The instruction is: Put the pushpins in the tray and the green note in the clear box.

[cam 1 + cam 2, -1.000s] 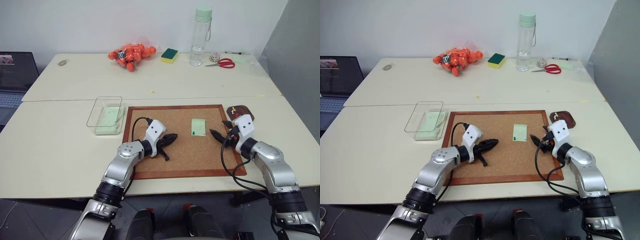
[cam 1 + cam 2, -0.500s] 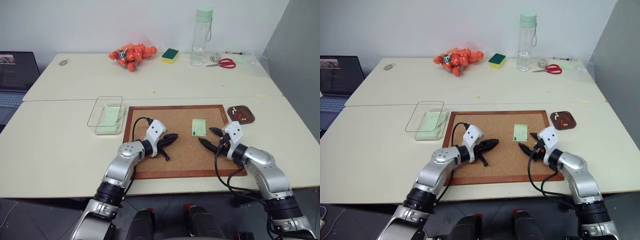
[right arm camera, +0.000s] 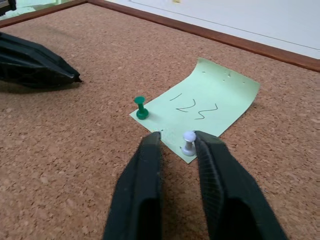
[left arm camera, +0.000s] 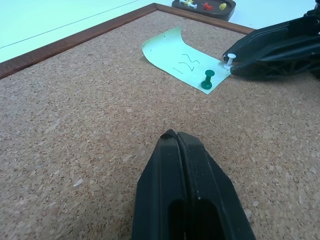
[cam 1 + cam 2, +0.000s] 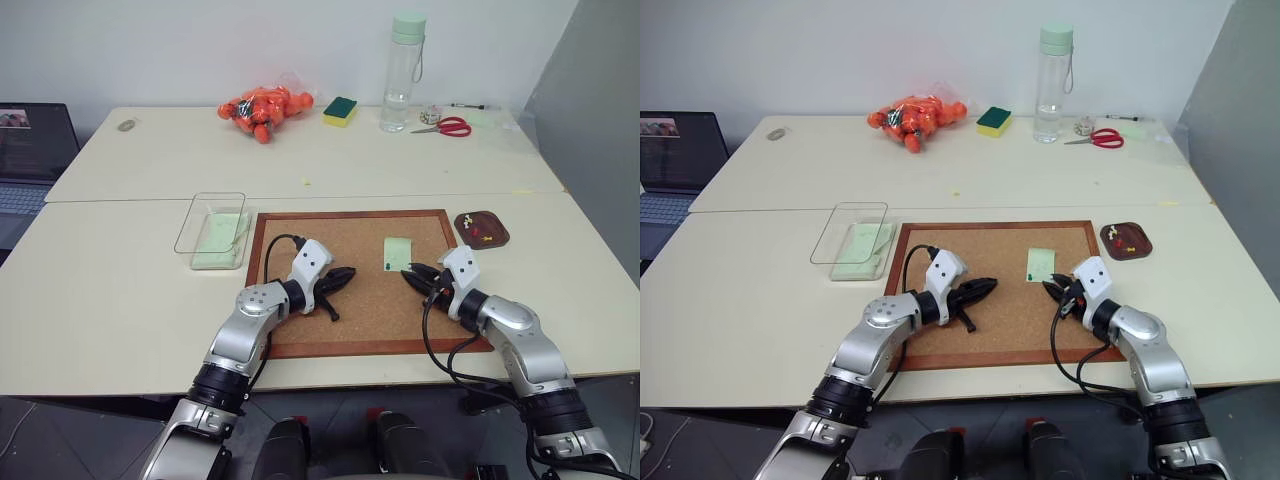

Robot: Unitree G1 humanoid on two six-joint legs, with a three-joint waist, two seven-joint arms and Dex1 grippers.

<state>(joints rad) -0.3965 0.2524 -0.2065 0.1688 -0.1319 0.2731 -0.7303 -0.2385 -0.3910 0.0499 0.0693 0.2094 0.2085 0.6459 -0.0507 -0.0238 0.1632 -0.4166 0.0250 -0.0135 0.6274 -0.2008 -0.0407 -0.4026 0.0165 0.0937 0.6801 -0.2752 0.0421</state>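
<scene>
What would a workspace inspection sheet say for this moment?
Surface: cream table with cork board on it.
Job's things: green note on the board, green pushpin and white pushpin stuck in it; tray beside the board holds pins; clear box holds green paper.
Clutter: orange bag, sponge, bottle, scissors at the far edge.
Claws: left claw shut, empty, over the board; right claw at the white pushpin.
Cables: black cable looping at each wrist.
Surroundings: laptop at left, white wall.

Office-like room; 2 pale desks, a laptop, scissors, bare white wall.
</scene>
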